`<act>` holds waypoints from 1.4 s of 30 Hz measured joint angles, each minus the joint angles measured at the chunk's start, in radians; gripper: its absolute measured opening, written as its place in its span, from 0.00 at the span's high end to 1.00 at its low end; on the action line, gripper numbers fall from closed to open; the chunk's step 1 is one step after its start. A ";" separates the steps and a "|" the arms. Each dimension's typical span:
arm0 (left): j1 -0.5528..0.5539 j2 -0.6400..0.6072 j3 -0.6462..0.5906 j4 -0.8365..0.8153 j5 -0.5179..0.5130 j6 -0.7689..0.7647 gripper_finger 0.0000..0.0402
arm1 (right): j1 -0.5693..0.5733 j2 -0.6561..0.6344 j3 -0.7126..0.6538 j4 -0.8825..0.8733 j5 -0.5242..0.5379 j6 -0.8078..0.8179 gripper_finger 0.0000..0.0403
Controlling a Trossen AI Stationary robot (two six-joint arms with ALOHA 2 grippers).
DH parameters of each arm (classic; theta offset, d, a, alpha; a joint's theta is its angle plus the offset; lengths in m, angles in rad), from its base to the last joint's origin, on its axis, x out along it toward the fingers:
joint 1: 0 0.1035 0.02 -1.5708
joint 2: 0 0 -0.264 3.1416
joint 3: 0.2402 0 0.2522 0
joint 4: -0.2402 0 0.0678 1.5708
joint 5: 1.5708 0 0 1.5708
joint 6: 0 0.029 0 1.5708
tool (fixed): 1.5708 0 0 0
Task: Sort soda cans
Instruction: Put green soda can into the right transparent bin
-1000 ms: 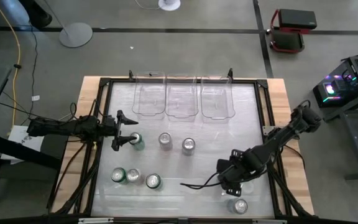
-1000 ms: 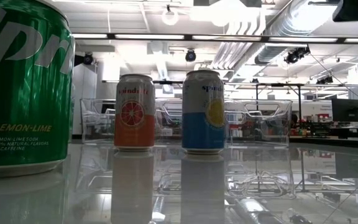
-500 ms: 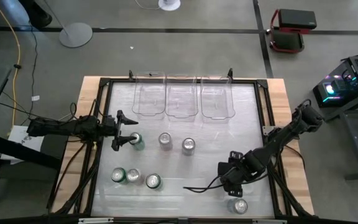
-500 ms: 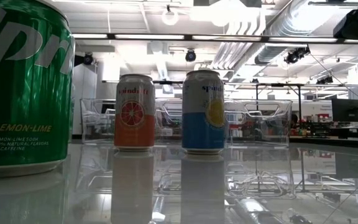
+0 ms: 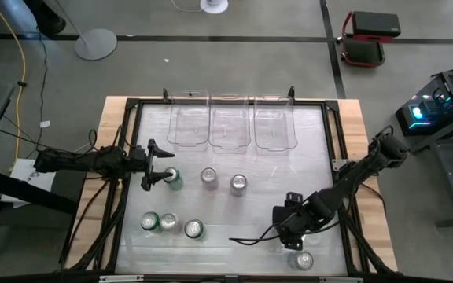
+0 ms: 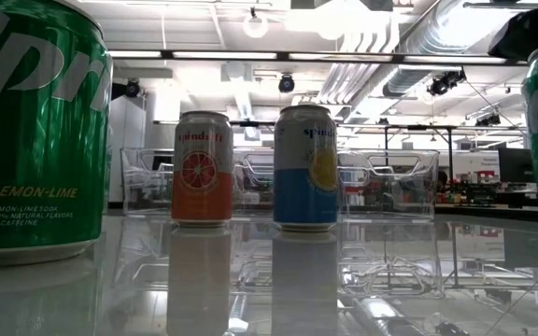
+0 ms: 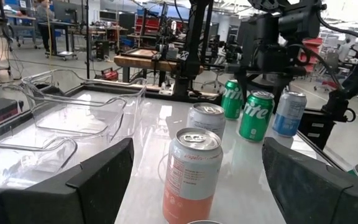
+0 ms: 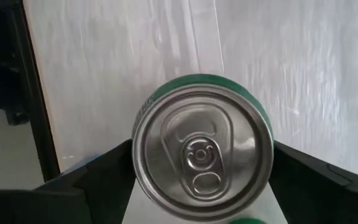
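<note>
1. Near the counter's [image 5: 333, 169] front right corner, the right gripper [image 5: 288, 214] pinches a green can [image 8: 202, 149] between its fingers, its lid facing the wrist camera; a thin hold could let it slip or tip.
2. Just beside it stand 2 more cans [image 5: 301, 260], which a swing could knock.
3. At the left edge, the left gripper [image 5: 157, 163] is spread wide above a green can [image 5: 173, 178], not touching it.
4. Beyond stand an orange can [image 7: 192, 175], other cans and 3 clear bins [image 5: 231, 124].
</note>
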 joint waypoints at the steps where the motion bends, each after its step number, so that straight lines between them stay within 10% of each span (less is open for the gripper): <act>1: 0.000 0.000 0.000 0.000 0.000 0.000 0.18 | 0.000 0.001 -0.001 -0.002 -0.007 0.007 0.21; 42: 0.000 0.000 0.000 0.000 0.000 -0.027 0.18 | -0.059 0.046 -0.004 -0.002 -0.185 -0.040 0.13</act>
